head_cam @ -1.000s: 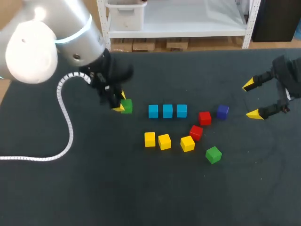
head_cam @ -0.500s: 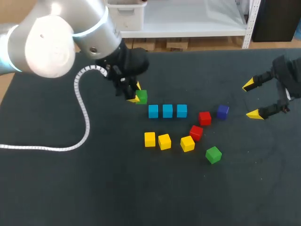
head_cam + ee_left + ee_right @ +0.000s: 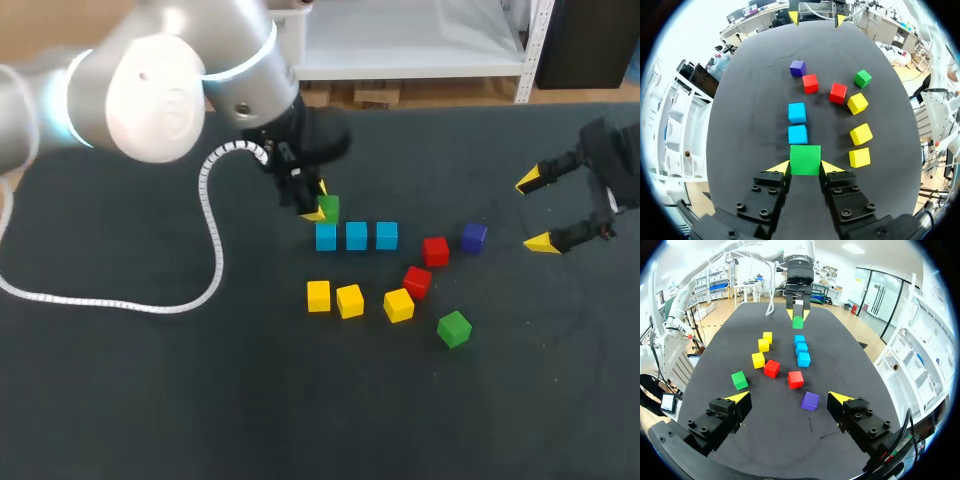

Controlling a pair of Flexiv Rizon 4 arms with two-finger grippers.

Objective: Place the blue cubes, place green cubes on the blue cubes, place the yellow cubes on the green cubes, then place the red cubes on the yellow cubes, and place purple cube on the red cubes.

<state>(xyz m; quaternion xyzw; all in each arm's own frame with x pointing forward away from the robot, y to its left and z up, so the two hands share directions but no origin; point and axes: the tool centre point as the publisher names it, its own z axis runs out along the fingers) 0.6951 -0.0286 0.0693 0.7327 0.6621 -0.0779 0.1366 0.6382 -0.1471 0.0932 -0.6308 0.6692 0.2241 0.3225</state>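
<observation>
- Gripping the green cube [image 3: 328, 208] from two sides, our left gripper [image 3: 318, 207] has its yellow-tipped fingers closed on it and holds it right above the row of blue cubes [image 3: 356, 236], over the end cube on our left arm's side.
- In the left wrist view that end cube is hidden under the held one. We read this as lined up for setting down.
- The fingers pinch the faces to either side of the row's line, so we judge that opening them should not knock the neighbouring blue cube.
- Our right gripper [image 3: 535, 212] hangs well beyond the row's other end, fingers spread wide with nothing between them. It looks parked clear of the work.
- The red cubes [image 3: 435, 250] and the purple cube [image 3: 474, 236] sit just past that same far end.
- The yellow cubes [image 3: 349, 300] lie in a loose line beside the row, on our side of it.
- The second green cube [image 3: 454, 328] is farther out past the yellow cubes.
- The table [image 3: 200, 420] is dark, flat and matte, with bare space around the row on the side away from us.
- A white coiled cable [image 3: 215, 262] trails across the table, well apart from the row, on our left arm's side.
</observation>
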